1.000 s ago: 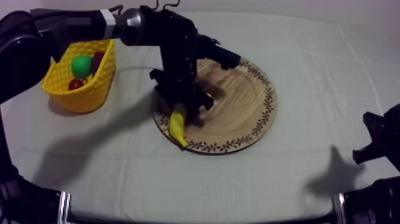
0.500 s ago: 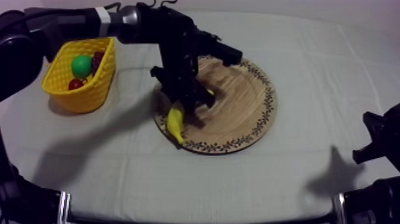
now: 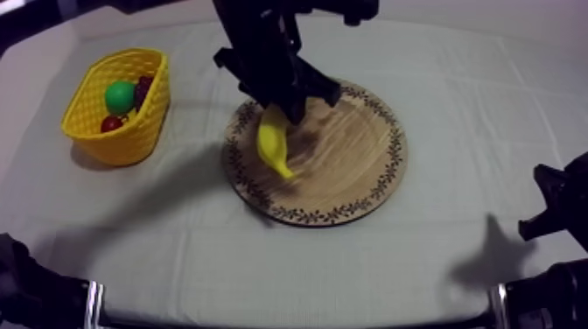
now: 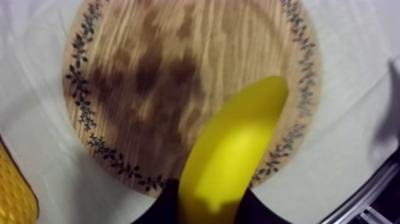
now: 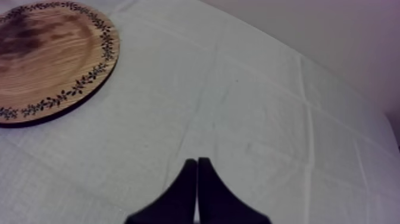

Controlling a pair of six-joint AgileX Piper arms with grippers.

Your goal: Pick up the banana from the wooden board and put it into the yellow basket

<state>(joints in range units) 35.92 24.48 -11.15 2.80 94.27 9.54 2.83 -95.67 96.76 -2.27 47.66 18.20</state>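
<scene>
Left gripper (image 3: pixel 280 111) jaws clamp the banana (image 3: pixel 274 145) at its upper end. It hangs lengthwise over the wooden board (image 3: pixel 350 166), seemingly clear of it. Yellow basket (image 3: pixel 131 131) lies well apart, on the left arm's side.

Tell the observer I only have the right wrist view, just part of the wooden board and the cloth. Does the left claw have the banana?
Observer: Yes, the left claw is shut on the banana.
Operator: Where is it holding it?
Observer: Over the wooden board, on the half nearer the left arm, with the banana hanging down from the claw.
Operator: And the basket?
Observer: The yellow basket stands on the left arm's side of the board, apart from it.
</scene>
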